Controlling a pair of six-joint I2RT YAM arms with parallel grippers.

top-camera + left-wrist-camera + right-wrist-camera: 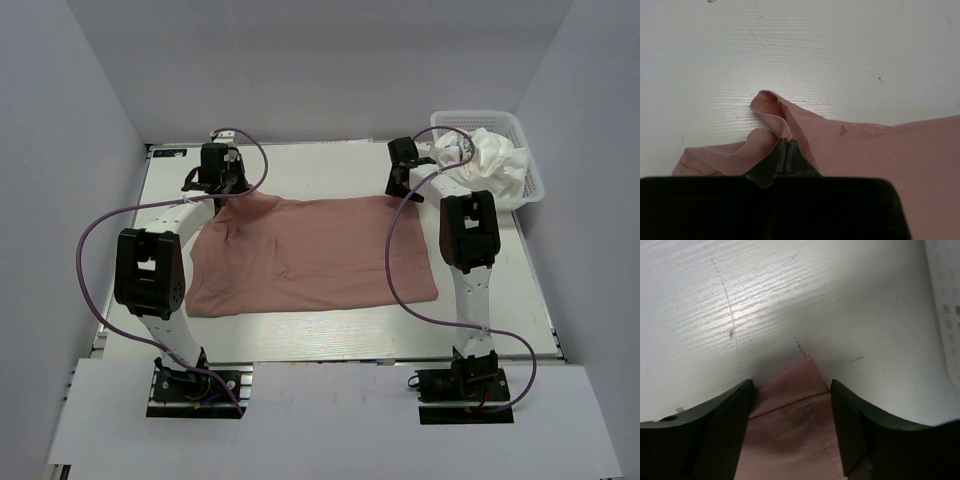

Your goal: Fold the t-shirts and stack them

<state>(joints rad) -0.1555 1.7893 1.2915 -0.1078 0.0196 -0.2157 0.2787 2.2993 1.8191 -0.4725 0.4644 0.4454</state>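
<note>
Surface: a white, wood-grained table point(300, 335), closed in by pale walls point(90, 150) on three sides.
Pink shirt: a dusty pink t-shirt point(320, 255) lies spread across the middle of the table. It is mostly smooth, with a few creases toward its left end.
Left arm: the left gripper point(786, 150) sits at the far left corner of the shirt. Its two fingers are pressed tight together and clenched on a fold of pink cloth. The wrist view shows the fabric bunched into a small raised loop just ahead of the fingertips.
Right arm: the right gripper point(791, 386) sits at the far right corner of the shirt. Its jaws stand apart and grip nothing. The hemmed pink corner lies flat on the table between the two fingers.
Basket: a white mesh basket point(528, 190) stands at the far right corner of the table, just beyond the right gripper.
Other shirts: white t-shirts point(495, 160) are heaped, crumpled, inside the basket.
Cables: purple cables point(395, 270) loop from both arms, and the right one passes over the shirt's right end.
</note>
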